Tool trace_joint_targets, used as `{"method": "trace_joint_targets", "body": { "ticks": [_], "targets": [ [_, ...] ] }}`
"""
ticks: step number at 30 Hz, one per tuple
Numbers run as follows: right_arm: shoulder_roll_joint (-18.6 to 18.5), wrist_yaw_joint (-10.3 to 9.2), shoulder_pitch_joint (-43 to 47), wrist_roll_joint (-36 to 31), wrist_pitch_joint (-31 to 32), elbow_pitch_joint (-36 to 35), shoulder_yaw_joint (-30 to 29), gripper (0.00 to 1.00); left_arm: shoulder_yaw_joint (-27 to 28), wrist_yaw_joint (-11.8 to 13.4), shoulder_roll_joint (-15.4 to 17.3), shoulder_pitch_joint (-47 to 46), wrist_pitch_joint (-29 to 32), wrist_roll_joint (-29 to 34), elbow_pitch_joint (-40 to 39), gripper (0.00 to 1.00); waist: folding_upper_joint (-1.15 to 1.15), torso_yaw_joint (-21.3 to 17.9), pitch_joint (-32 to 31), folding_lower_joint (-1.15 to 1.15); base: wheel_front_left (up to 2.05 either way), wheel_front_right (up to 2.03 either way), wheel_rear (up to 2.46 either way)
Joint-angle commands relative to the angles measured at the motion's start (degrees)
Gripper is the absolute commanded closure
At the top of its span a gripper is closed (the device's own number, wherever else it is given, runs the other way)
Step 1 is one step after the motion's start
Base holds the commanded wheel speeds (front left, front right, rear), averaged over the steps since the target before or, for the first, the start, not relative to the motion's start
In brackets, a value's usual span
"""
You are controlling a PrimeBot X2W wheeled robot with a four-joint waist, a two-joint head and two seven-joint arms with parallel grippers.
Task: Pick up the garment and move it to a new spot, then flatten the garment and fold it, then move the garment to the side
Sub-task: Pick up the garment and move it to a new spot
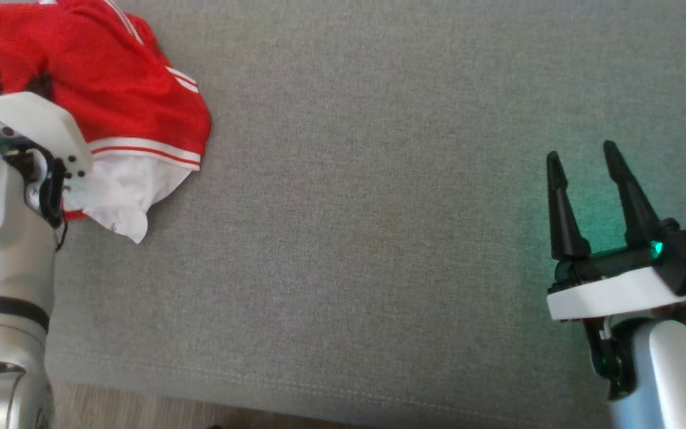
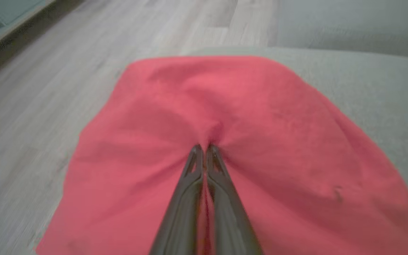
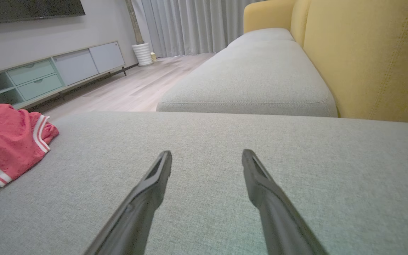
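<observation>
Left wrist view shows your left pincer [image 2: 204, 150] clenched on a pinch of the red mesh garment [image 2: 267, 120]. Its two dark fingers are pressed together, and the cloth puckers into a small ridge just beyond their tips. The garment lies heaped on the grey sofa cushion [image 1: 379, 208], spreading out beneath that pincer and to both sides of it. The cushion's edge and the wooden floor [image 2: 30, 106] lie not far past it.

The bite looks shallow to me, only a small fold caught at the very tips. Raise it slowly and straight up, and watch that ridge. If it thins or slides, set the cloth down and take a deeper hold instead of hurrying the carry.

The white lining [image 1: 122, 196] pokes out below the striped hem [image 1: 146, 152] on the near side of your left pincer. You may therefore be holding the outer layer alone, so expect the rest to sag and trail.

Lift high enough that the trailing part clears the cushion, then travel away from the floor edge toward the bare middle.

Your right pincer [image 1: 580, 152] is released, its fingers spread wide above bare cushion, well apart from the garment. Keep it out of the path until the cloth lands. It is well placed to take the hem for spreading once you set the garment down between the two pincers.
</observation>
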Motion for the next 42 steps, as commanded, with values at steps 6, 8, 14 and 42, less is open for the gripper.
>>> {"method": "trace_joint_targets", "body": {
  "ticks": [6,8,14,42],
  "targets": [
    [0.66,-0.05,-0.14,1.35,-2.71,1.94,1.94,0.00,0.85,0.64,4.72,-3.05,-9.41,0.20,-3.85,1.00,0.00,-0.49,-6.16,0.00,0.00,0.00,0.00],
    [0.75,-0.05,0.11,1.83,-3.41,3.16,2.14,0.00,0.67,0.62,4.86,-3.33,-10.58,0.29,-5.46,1.00,0.00,-0.65,-7.99,0.00,0.00,0.00,0.00],
    [0.86,-0.05,0.67,4.41,-5.69,6.69,2.96,0.00,-0.51,-0.15,4.58,-3.19,-11.77,0.69,-13.25,1.00,0.00,-1.36,-13.03,0.00,0.00,0.00,0.00],
    [0.88,-0.05,-2.21,7.97,-9.63,8.19,2.20,0.00,-13.33,2.03,-10.91,14.30,3.96,-6.85,-49.84,1.00,0.00,-21.14,-17.29,0.00,0.00,0.00,0.00]
  ]
}}
